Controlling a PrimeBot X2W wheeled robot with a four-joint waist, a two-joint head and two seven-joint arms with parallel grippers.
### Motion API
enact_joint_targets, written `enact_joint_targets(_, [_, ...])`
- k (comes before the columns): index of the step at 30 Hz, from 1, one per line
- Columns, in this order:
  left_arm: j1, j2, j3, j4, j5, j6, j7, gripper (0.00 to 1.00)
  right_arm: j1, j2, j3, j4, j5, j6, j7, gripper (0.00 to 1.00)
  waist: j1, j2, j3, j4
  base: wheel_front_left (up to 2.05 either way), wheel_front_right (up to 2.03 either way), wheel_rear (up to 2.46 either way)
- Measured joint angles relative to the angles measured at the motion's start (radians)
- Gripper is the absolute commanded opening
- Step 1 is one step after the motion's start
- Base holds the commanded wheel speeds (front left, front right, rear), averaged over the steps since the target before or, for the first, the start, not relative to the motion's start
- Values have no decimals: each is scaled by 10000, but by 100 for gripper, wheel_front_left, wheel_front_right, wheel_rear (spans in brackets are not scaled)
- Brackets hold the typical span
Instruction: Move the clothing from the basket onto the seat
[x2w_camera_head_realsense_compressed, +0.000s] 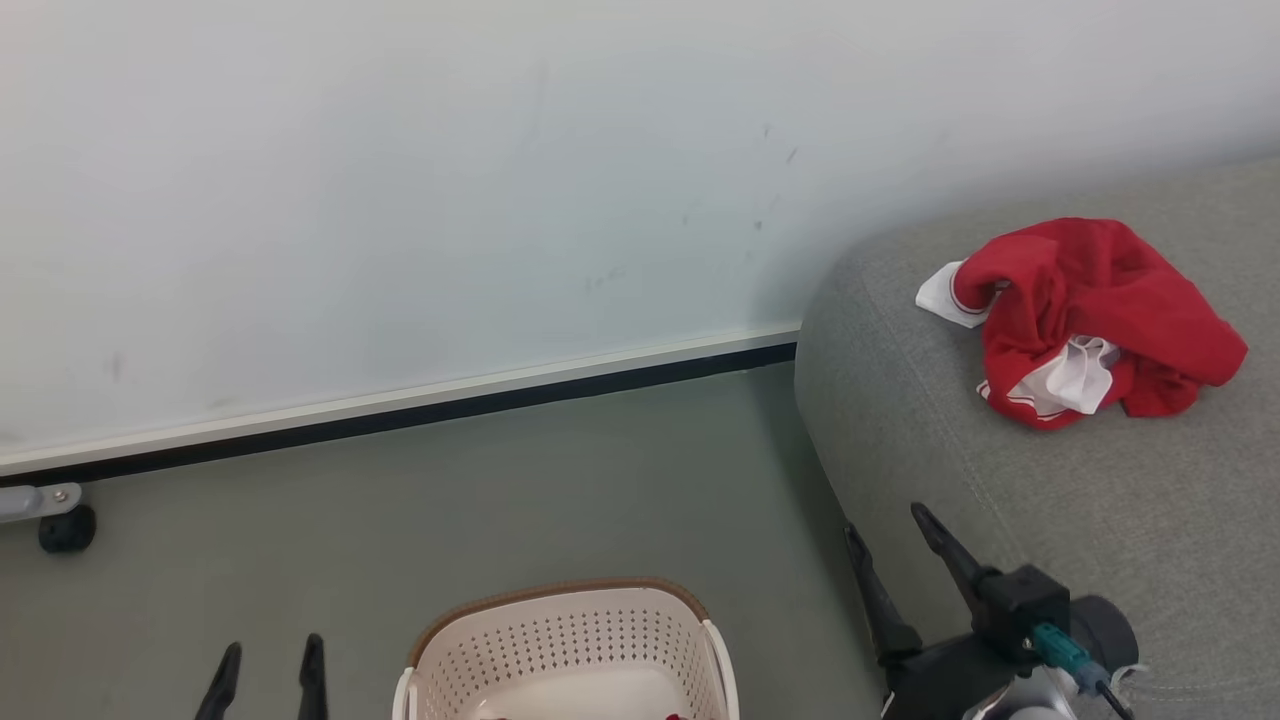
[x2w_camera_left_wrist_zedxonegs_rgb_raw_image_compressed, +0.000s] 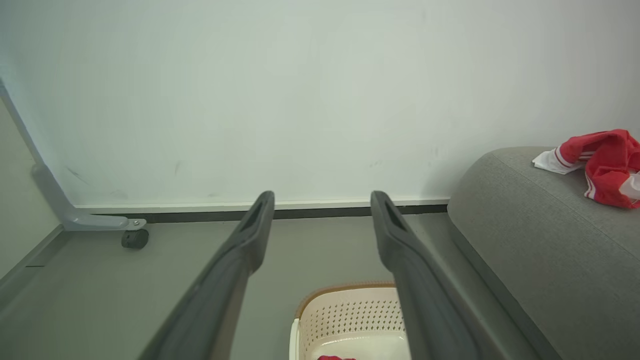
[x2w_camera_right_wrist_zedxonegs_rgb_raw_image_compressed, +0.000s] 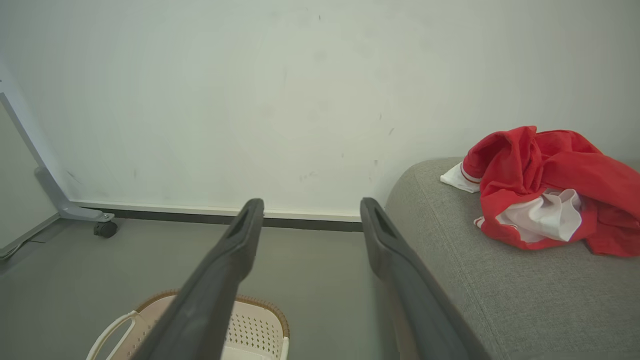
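A crumpled red garment with white parts (x2w_camera_head_realsense_compressed: 1085, 320) lies on the grey seat (x2w_camera_head_realsense_compressed: 1100, 520) at the right; it also shows in the wrist views (x2w_camera_left_wrist_zedxonegs_rgb_raw_image_compressed: 602, 167) (x2w_camera_right_wrist_zedxonegs_rgb_raw_image_compressed: 545, 200). The cream basket (x2w_camera_head_realsense_compressed: 570, 650) stands on the floor at the bottom middle, and a scrap of red clothing (x2w_camera_left_wrist_zedxonegs_rgb_raw_image_compressed: 336, 358) peeks from its bottom. My left gripper (x2w_camera_head_realsense_compressed: 270, 655) is open to the left of the basket, empty. My right gripper (x2w_camera_head_realsense_compressed: 885, 525) is open at the seat's front corner, nothing between its fingers.
A white wall with a dark baseboard (x2w_camera_head_realsense_compressed: 400, 415) runs behind the grey floor. A grey metal leg with a black caster wheel (x2w_camera_head_realsense_compressed: 67, 528) stands at the far left by the wall.
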Motion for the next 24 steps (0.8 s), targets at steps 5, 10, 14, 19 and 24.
enact_joint_targets(5, [329,-40,336,-265,6,77,0,100,563,-58,-297,-865,-44,-155,-2,100,0,0,48,49,0,0,0])
enact_joint_targets(10, [440,-134,654,-602,73,161,-2,100,1057,-98,-548,-1478,-92,-253,0,100,0,0,108,41,0,0,0])
enact_joint_targets(14, [682,-184,748,-761,128,163,-2,100,1304,-90,-803,-1883,-169,-263,-2,100,1,0,175,-14,0,0,0])
enact_joint_targets(19, [682,-251,832,-909,228,174,-29,100,1534,-88,-1024,-2176,-259,-309,0,100,1,1,247,-45,0,0,0])
enact_joint_targets(24, [681,-291,853,-1030,267,180,-29,100,1567,-88,-1172,-2349,-339,-336,-2,100,0,0,296,-56,0,0,0])
